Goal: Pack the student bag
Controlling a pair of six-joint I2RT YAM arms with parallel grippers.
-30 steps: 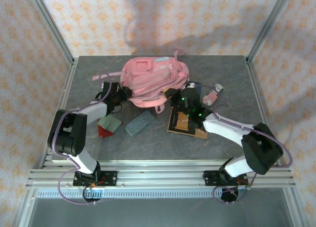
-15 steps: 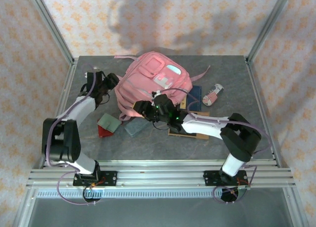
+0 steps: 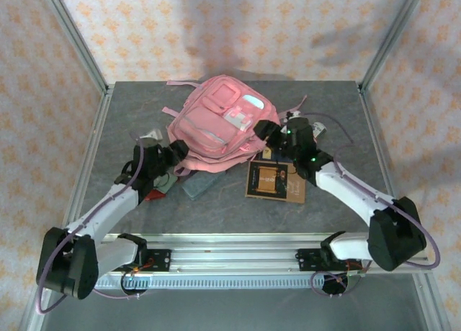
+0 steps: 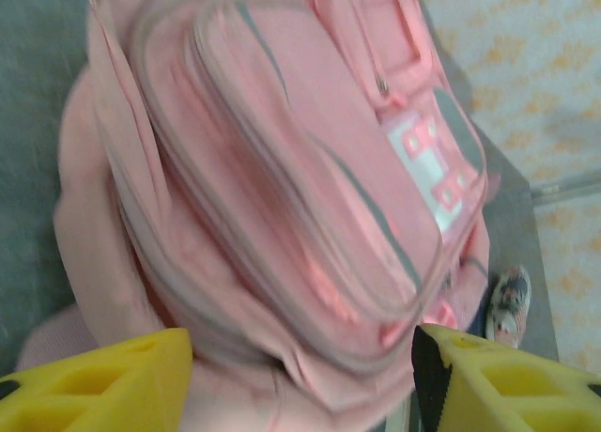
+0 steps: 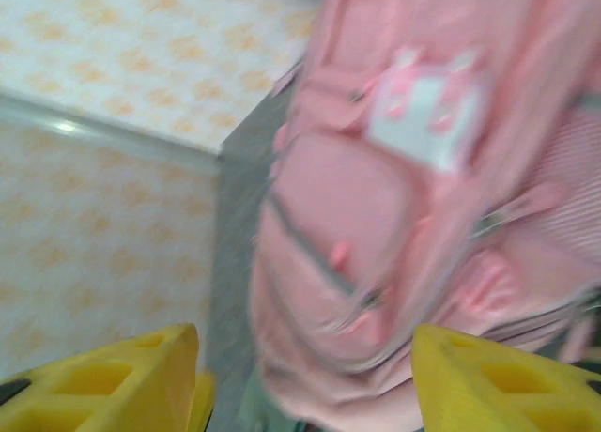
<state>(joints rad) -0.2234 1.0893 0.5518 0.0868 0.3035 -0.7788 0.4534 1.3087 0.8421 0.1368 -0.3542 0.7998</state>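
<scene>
The pink student bag [image 3: 220, 122] lies front side up at the back middle of the table, its teal and white patches facing up. My left gripper [image 3: 178, 153] is at the bag's near left edge, jaws open, with pink fabric [image 4: 282, 216] spread between the yellow fingers [image 4: 94, 385]. My right gripper [image 3: 268, 132] sits at the bag's right edge, also open; the blurred bag [image 5: 394, 216] lies ahead of its yellow fingers [image 5: 498, 380].
A brown notebook [image 3: 274, 180] lies near the bag's right front. A grey-blue case [image 3: 198, 186] and a red and green item [image 3: 160, 187] lie at its left front. A striped sock [image 4: 507, 305] rests right of the bag.
The left arm swung from the back left to the bag's near left edge. The right arm pulled back from the bag's front to its right edge. The bag shifted slightly.
</scene>
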